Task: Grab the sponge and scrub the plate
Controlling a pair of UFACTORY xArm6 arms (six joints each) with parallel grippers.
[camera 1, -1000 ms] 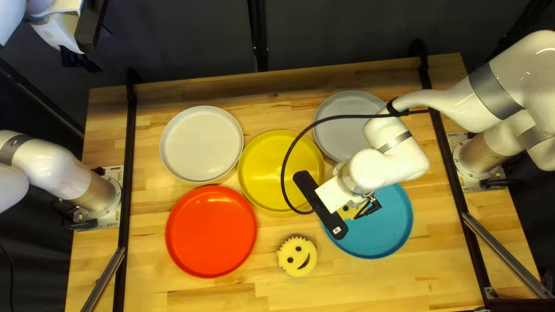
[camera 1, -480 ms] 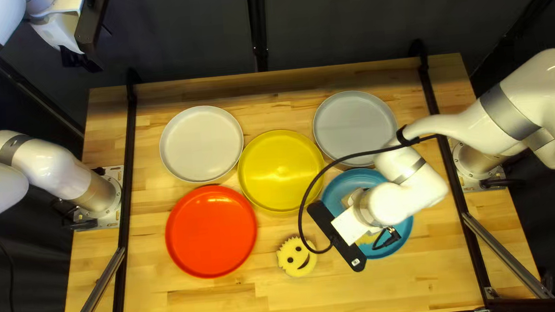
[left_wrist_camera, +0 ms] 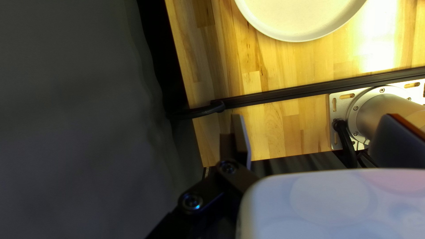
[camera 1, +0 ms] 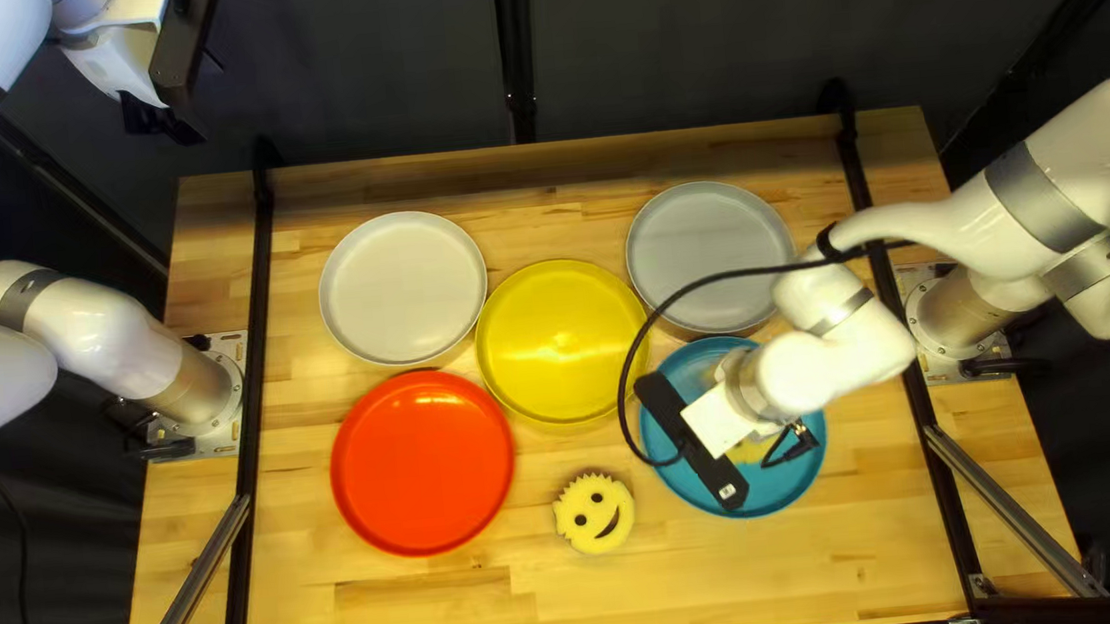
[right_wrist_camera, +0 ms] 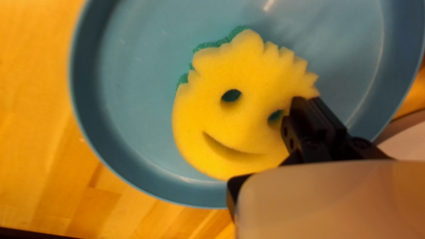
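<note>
There was room to pass over the wood (camera 1: 474, 607) along the table's near side, and between the red plate (camera 1: 423, 463) and the left rail (camera 1: 240, 554). Between the red and blue plates, the loose sponge (camera 1: 593, 512) stood in the way. The right arm (camera 1: 840, 354) blocked the drop onto the blue plate (camera 1: 803, 464), its cable (camera 1: 621, 407) looping beside the yellow plate (camera 1: 551, 339).

no readable text, no readable labels, numbers or signs
</note>
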